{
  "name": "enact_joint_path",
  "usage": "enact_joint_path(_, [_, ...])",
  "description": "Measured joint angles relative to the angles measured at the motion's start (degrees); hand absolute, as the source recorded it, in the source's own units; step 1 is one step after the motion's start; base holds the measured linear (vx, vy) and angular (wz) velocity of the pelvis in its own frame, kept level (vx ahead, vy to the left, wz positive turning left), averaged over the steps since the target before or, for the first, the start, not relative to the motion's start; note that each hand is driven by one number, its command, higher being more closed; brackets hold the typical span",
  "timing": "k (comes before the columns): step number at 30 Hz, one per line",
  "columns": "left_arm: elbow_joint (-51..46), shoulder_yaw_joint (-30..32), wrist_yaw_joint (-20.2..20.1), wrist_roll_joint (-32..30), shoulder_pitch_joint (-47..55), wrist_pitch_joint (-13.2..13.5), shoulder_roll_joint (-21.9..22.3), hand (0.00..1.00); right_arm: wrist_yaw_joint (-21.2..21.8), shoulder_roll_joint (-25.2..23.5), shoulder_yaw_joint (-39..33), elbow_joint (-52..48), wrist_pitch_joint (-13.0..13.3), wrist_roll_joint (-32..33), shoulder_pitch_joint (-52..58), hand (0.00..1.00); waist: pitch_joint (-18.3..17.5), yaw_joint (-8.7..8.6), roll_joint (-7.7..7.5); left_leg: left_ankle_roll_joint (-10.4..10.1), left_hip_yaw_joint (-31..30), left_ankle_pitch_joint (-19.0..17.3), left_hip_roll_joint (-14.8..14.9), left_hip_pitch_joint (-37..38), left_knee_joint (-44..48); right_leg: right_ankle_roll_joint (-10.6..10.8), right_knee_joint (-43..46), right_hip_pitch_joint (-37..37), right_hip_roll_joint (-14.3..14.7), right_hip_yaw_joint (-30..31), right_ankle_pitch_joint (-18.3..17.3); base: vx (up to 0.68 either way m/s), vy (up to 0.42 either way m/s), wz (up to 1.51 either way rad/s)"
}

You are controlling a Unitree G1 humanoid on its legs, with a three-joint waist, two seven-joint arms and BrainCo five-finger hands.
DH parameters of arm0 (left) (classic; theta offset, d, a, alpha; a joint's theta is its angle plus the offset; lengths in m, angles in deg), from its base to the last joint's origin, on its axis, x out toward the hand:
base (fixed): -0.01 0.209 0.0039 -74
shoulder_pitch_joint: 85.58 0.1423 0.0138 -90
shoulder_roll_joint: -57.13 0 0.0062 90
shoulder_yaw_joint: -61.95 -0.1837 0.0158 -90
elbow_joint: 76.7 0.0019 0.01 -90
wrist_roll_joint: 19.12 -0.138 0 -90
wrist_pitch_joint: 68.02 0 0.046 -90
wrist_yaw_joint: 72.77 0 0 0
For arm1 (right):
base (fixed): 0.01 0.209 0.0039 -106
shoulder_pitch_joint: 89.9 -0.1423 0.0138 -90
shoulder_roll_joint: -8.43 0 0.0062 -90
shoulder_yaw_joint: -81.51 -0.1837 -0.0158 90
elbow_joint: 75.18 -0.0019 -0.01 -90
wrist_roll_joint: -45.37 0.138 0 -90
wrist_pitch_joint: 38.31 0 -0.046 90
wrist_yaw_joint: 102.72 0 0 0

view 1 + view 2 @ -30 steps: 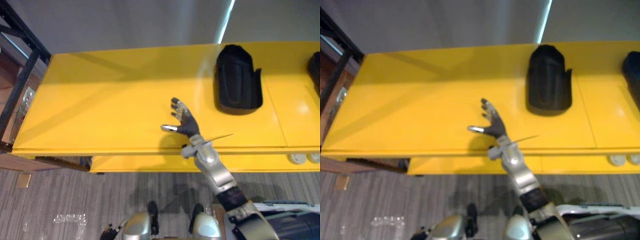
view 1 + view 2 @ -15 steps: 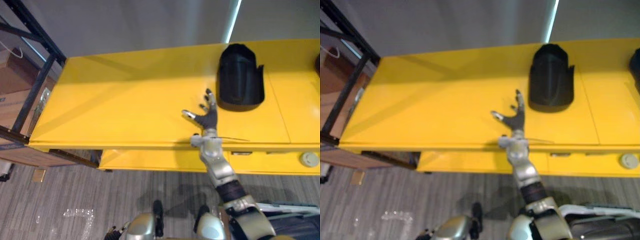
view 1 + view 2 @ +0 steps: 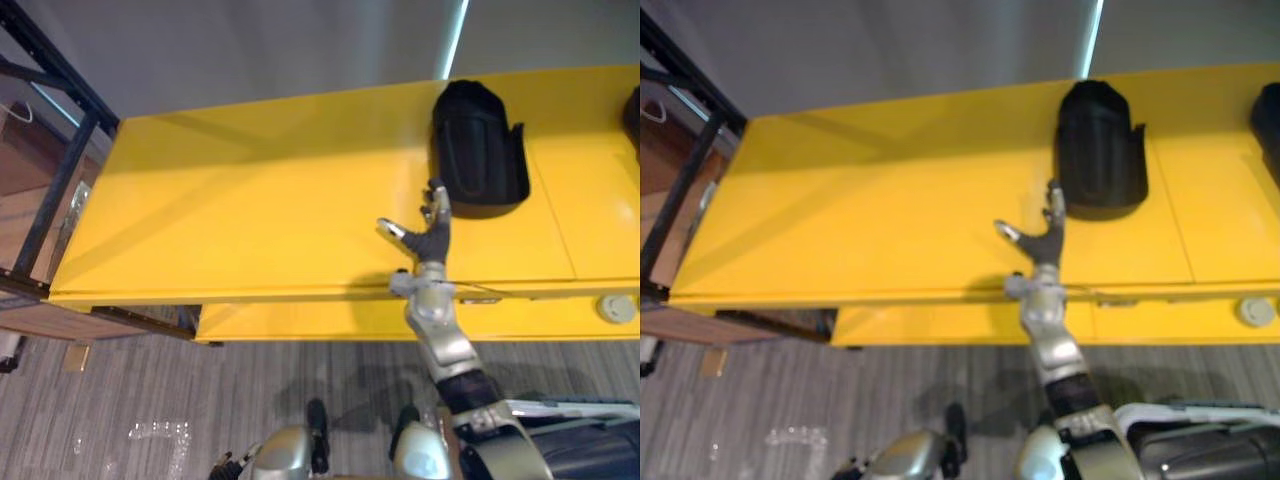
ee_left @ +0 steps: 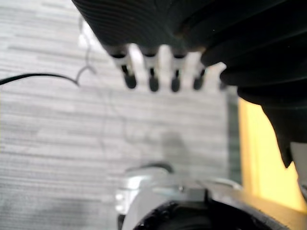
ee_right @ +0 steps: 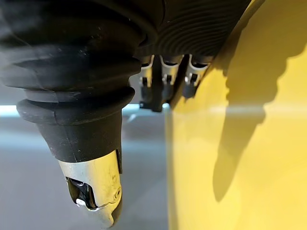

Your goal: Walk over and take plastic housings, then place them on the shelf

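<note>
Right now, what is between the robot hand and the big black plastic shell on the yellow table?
Nothing: in the left eye view, just a sliver of bare yellow table separates the right robot hand from the black plastic housing.

Light bright, from above. Pale vertical light strip (image 3: 455, 38) on grey wall (image 3: 250, 50) gives soft sheen on glossy yellow flat shelf top (image 3: 250, 200). Faint diagonal shadow bands cross its left part. Right hand (image 3: 432, 228) throws dark shadow (image 5: 240, 124) on yellow surface.
</note>
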Motion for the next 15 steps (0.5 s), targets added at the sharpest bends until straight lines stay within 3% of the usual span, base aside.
enact_joint_path(11, [0.1, 0.0, 0.0, 0.1, 0.0, 0.0, 0.0, 0.00, 3.3, 0.0, 0.7, -0.5, 0.7, 0.4, 0.3, 0.00, 0.0, -0.06, -0.03, 0.0, 0.1, 0.0, 0.0, 0.3, -0.1, 0.0, 0.2, 0.1, 0.0, 0.2, 0.0, -0.01, 0.002, -0.01])
enact_joint_path(14, [0.1, 0.1, -0.1, 0.0, -0.1, 0.0, 0.0, 0.00, 8.9, 0.2, 1.1, -1.2, 3.8, 0.8, 0.3, 0.00, 0.0, -0.05, -0.05, 0.0, 0.1, 0.0, 0.0, 0.2, -0.2, 0.0, 0.1, 0.1, 0.1, 0.1, 0.0, 0.00, 0.000, 0.00])
enact_joint_path(15, [0.1, 0.1, -0.1, -0.1, -0.2, 0.1, 0.0, 0.00, 12.5, 0.3, 1.3, -2.1, 5.9, 1.0, 0.3, 0.00, 0.0, -0.03, -0.11, 0.0, 0.1, 0.0, 0.1, 0.2, -0.2, 0.0, 0.0, 0.1, 0.1, 0.1, 0.0, 0.00, 0.000, 0.00])
